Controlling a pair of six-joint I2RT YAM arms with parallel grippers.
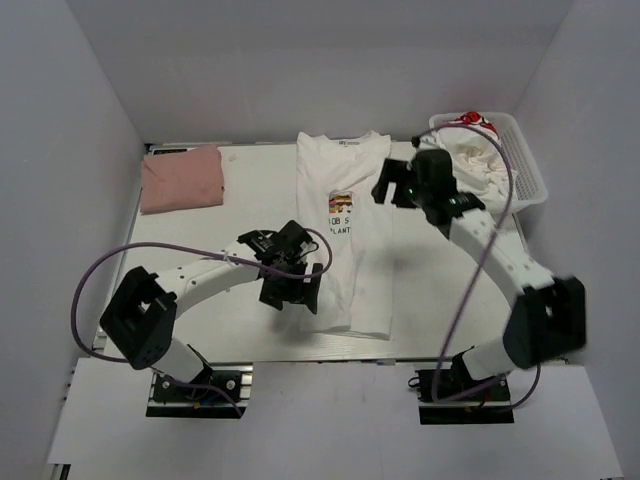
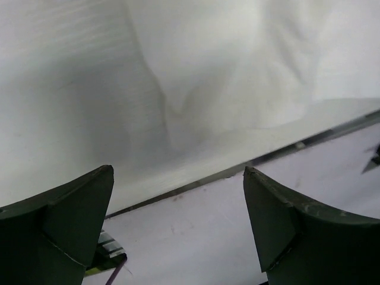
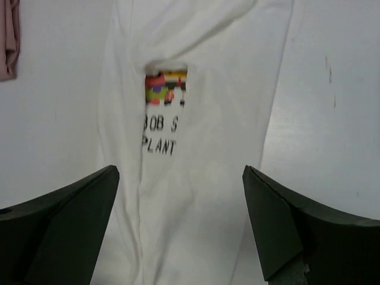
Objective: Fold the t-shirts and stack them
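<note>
Two tools are in view, and I read both as spread apart with nothing between the fingers. The left tool (image 2: 178, 172) hangs over the printed tee (image 1: 345, 235) near its 7 o'clock corner. Its wrist view shows white cloth and, below that, the near edge of the tabletop (image 1: 260, 190). It does not touch the cloth.

The right tool (image 3: 181, 169) hovers over the same tee's 1 o'clock side. It looks down on the print, a colourful cartoon above dark lettering.

The printed tee lies at the tabletop centre as a long strip running 12 to 6 o'clock, collar at 12. A pink tee (image 1: 181, 178), folded, lies flat at 10 o'clock, well apart from the strip. A basket (image 1: 532, 172) sits at 2 o'clock and holds crumpled white tees (image 1: 478, 160), one showing red print.
</note>
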